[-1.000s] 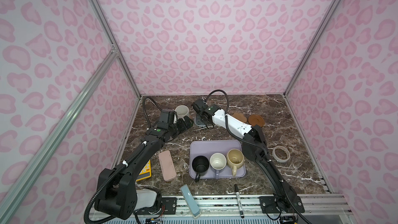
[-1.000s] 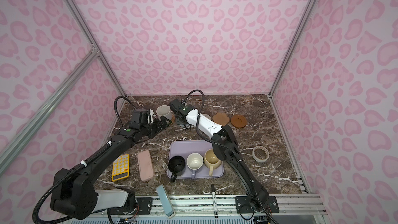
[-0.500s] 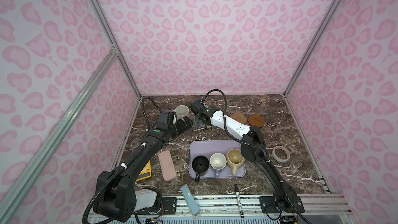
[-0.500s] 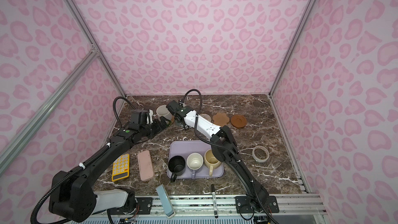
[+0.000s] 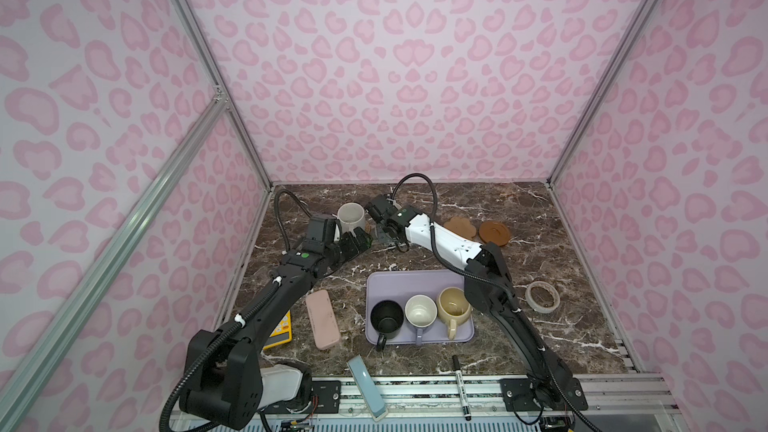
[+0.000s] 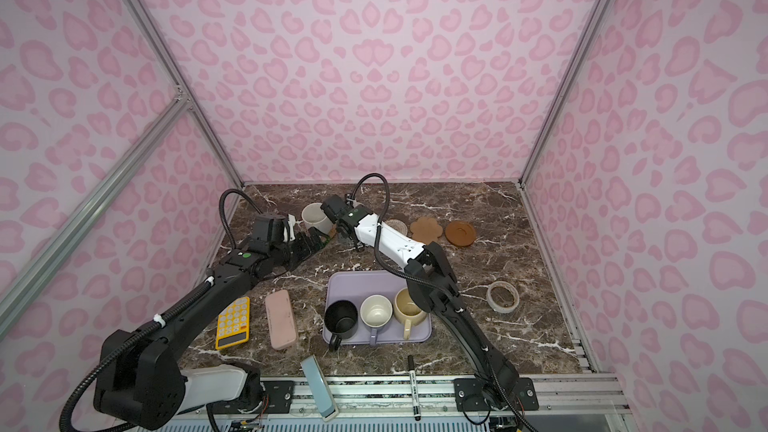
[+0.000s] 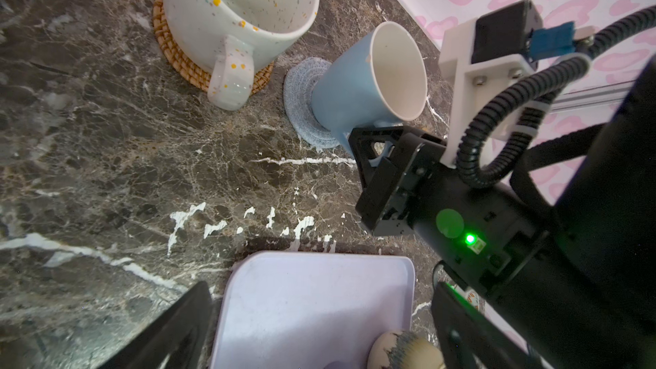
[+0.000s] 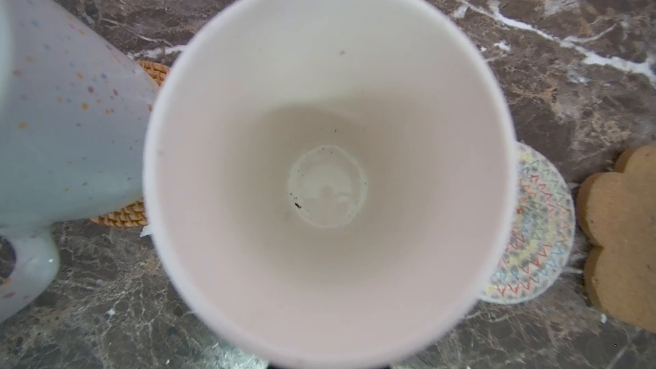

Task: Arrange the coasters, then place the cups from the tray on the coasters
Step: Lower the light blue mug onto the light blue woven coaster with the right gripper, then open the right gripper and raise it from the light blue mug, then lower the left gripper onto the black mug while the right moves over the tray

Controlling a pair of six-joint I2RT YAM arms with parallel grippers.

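My right gripper (image 7: 376, 145) is shut on the handle of the light blue cup (image 7: 355, 83), whose base is on the grey-blue coaster (image 7: 301, 101). The right wrist view looks straight down into this cup (image 8: 326, 172). Beside it a cream-white speckled cup (image 7: 241, 5) stands on the orange-brown rattan coaster (image 7: 177, 62). My left gripper (image 7: 319, 314) hangs open and empty over the far corner of the lavender tray (image 5: 415, 280). On the tray are a black cup (image 5: 386, 317), a lavender cup (image 5: 420, 311) and a pale yellow cup (image 5: 453, 307).
A cream woven coaster (image 8: 532, 228), a tan paw-shaped coaster (image 5: 460, 226) and a brown disc coaster (image 5: 493, 233) lie bare in a row to the right. A tape ring (image 5: 542, 296) lies right of the tray. A pink case (image 5: 322, 318) and a yellow calculator (image 6: 233, 323) lie to its left.
My right gripper has stayed almost still on the light blue cup. The left arm has barely moved.
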